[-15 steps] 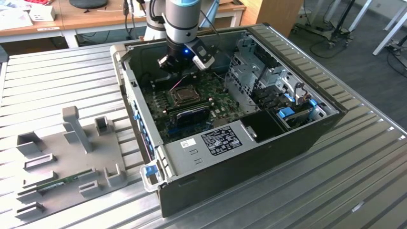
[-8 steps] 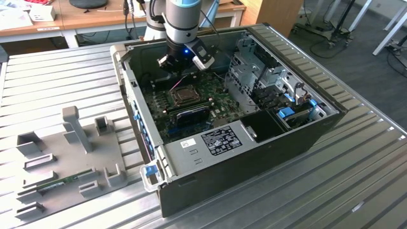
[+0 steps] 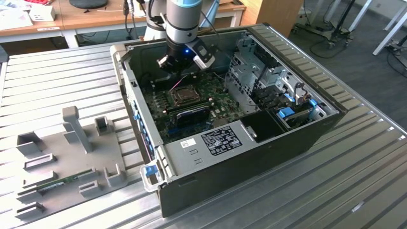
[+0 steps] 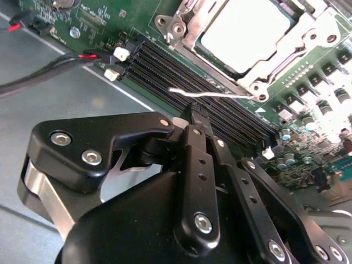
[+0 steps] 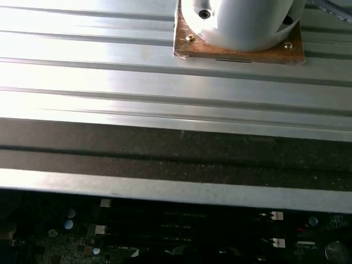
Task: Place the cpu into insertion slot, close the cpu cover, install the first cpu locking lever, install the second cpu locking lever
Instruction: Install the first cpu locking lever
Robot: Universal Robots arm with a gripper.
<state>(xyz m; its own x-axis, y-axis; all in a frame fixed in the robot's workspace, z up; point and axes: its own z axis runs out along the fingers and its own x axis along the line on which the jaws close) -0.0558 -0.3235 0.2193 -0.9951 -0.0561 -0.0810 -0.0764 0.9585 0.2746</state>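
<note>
The tool [image 4: 197, 116] hangs inside the open computer box [image 3: 254, 157] on the worktop [image 3: 57, 81]. Its fingers are pinched close together with nothing between them. The tip is just beside a thin silver locking lever [image 4: 212, 94]. The cpu [image 4: 245, 30] lies flat in the insertion slot [image 3: 175, 95]. The cpu cover [image 4: 190, 27] is down around it.

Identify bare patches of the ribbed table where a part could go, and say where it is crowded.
Free: table between the grey fixture tray and the wooden desk, and the strip on the exterior view's right of the computer case. Crowded: inside the case around the gripper.
</note>
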